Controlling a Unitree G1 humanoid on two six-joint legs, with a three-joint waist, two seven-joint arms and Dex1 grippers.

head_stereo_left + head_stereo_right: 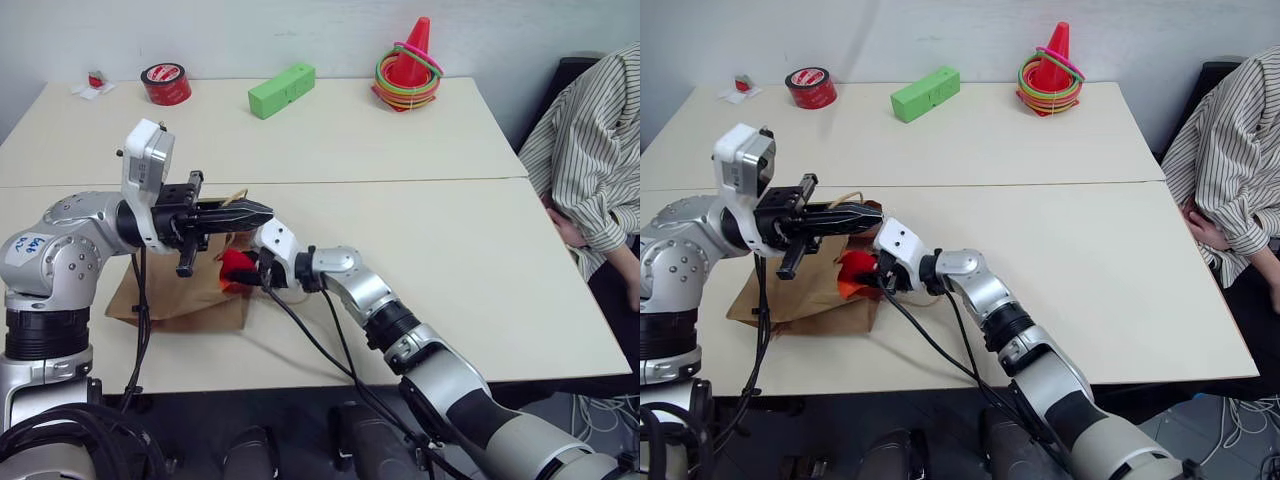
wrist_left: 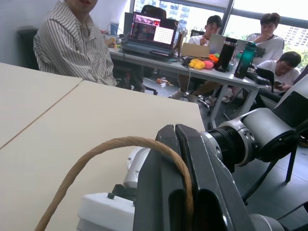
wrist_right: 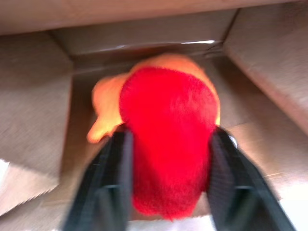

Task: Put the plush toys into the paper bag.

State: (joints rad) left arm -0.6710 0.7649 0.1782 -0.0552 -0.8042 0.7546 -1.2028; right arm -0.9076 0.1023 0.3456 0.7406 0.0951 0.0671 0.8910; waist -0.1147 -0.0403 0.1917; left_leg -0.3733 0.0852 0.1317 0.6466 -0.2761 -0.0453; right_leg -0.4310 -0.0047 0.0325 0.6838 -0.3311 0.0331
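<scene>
Two plush toys sit at the paper bag point(image 1: 170, 295) mouth: the red toy point(image 3: 168, 149) squashes softly between the right gripper point(image 1: 252, 272) fingers, orange toy point(image 3: 103, 108) behind. Left gripper point(image 1: 240, 212), closed, pinches the bag's cord handle point(image 2: 120, 147). Light, squashy; grip mid-body.

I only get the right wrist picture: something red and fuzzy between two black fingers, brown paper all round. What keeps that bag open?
Observer: The left gripper is shut on the bag's cord handle and holds it up off the table.
Operator: Where does the bag sit?
Observer: The paper bag lies on the near table, on the robot's left, with the red toy at its mouth.
Operator: Is anyone nearby?
Observer: A person in a striped shirt sits at the table's right edge.
</scene>
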